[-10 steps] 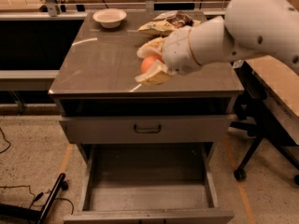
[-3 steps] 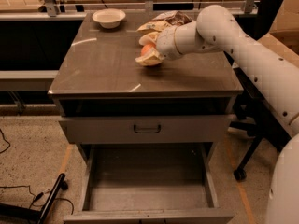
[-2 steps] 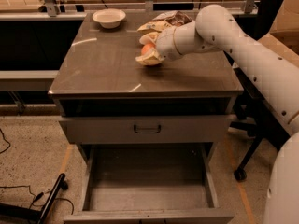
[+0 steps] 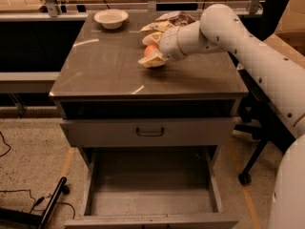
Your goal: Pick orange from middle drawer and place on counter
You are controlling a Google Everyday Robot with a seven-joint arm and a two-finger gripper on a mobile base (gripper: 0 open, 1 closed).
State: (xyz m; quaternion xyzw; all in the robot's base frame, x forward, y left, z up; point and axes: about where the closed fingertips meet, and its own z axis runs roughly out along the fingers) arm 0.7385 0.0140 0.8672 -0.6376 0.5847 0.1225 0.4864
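Note:
The orange [image 4: 149,50] sits between the two pale fingers of my gripper [image 4: 152,51], low over the counter [image 4: 109,66], right of its middle. I cannot tell whether the orange touches the surface. The gripper is opening around the orange, with one finger [image 4: 153,38] behind it and one in front. My white arm [image 4: 224,27] reaches in from the right. The middle drawer [image 4: 147,194] is pulled open below, and its grey floor is bare.
A white bowl [image 4: 111,18] stands at the back left of the counter. A tan and brown snack bag [image 4: 169,20] lies just behind the gripper. A closed drawer front with a dark handle [image 4: 150,131] is above the open drawer. A table stands at the right.
Since 3.3 s ago the gripper has carried the orange farther back and lower over the counter. Over the last second it has hardly moved.

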